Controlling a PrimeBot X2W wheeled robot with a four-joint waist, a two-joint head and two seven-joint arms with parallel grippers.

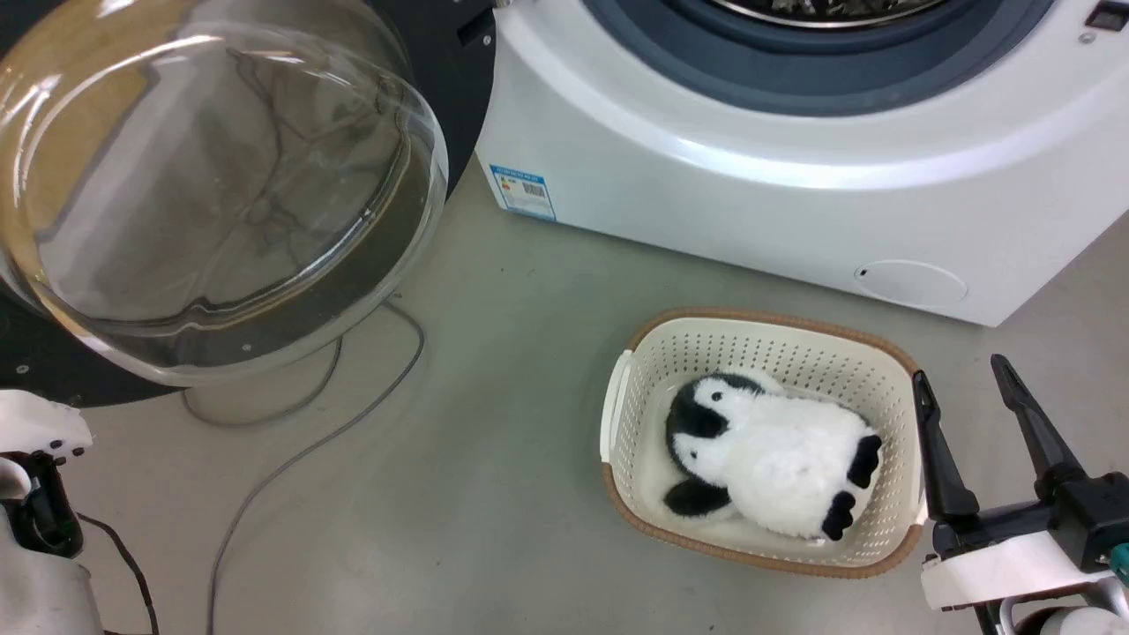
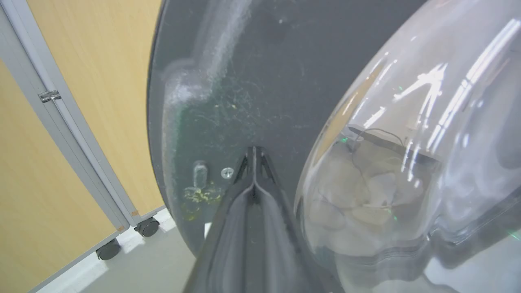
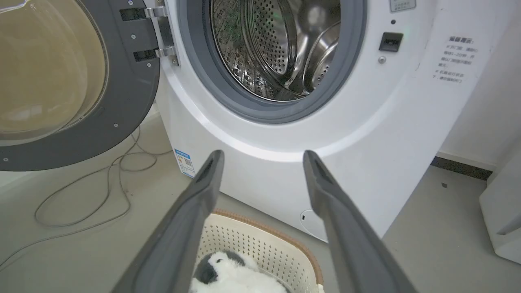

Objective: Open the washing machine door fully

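The washing machine door [image 1: 53,370] is swung wide open to the left of the white washing machine [image 1: 723,176]; its clear glass bowl [image 1: 212,176] bulges toward me. In the right wrist view the door [image 3: 130,101] hangs on its hinge beside the steel drum [image 3: 281,44]. My left gripper [image 2: 254,151] is shut, its tips close to or touching the door's dark inner face [image 2: 260,73] beside the bowl; nothing is held between them. My right gripper [image 1: 963,374] is open above the floor, just right of the basket, with nothing in it.
A cream basket [image 1: 891,370] holding a plush penguin [image 1: 776,459] sits on the floor in front of the machine. Grey cables [image 1: 353,414] loop under the door. A wood-tone partition on castors [image 2: 81,122] stands behind the door.
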